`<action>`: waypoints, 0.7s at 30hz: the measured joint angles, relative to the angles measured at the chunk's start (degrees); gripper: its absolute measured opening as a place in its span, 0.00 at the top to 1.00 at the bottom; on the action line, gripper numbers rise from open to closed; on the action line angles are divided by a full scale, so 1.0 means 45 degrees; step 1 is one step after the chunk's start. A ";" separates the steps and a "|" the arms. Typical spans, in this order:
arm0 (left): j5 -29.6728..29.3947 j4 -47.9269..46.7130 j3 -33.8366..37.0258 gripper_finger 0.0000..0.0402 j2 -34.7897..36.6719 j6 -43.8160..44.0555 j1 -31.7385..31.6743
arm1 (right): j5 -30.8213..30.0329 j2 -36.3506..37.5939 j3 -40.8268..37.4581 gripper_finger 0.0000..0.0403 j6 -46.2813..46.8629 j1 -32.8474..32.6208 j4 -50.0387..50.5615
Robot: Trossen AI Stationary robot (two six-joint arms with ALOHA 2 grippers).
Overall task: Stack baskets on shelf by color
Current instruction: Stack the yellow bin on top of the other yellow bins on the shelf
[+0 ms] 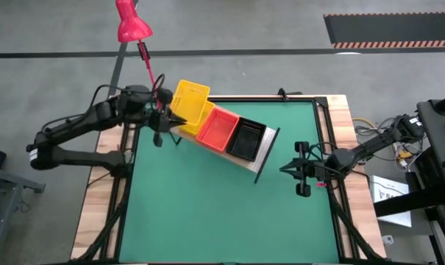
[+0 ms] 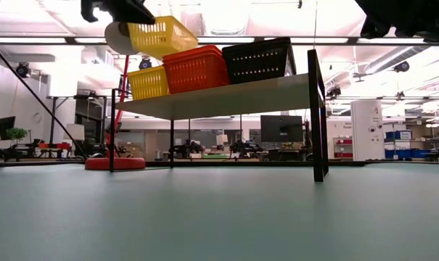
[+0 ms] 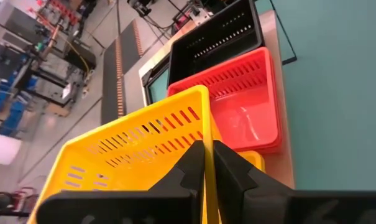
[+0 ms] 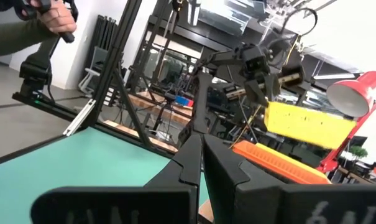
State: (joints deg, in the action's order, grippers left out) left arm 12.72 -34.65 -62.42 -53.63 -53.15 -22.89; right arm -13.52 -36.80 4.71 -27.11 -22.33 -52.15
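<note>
- One yellow basket (image 1: 190,96) hangs tilted above the shelf (image 1: 264,156), its rim pinched in the left gripper (image 1: 165,112).
- Right gripper (image 1: 284,169) clenched empty, well apart.

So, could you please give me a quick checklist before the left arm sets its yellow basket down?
1. Left gripper shut on the raised yellow basket's wall: ok.
2. Basket level: not ok, it hangs tilted in the low view.
3. Basket over the yellow stack at the shelf's end: ok, roughly.
4. Red stack and black stack sorted by colour: ok.
5. Right gripper shut, empty, clear of the shelf: ok.
6. Baskets per stack: cannot tell.
</note>
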 joint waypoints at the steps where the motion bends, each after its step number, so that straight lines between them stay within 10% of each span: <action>1: 0.0337 -0.0002 0.0010 0.99 -0.0054 -0.0059 -0.0257 | 0.0000 0.0000 0.0000 0.98 -0.0002 0.0000 -0.0006; 21: 0.3301 -0.0260 0.0161 0.99 -0.1302 -0.0402 -0.2366 | 0.0000 -0.0011 0.0000 0.98 0.1119 0.0000 0.0617</action>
State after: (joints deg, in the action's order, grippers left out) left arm 27.57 -35.82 -61.69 -59.49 -54.96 -33.54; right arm -13.52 -36.84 4.71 -22.08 -22.33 -49.37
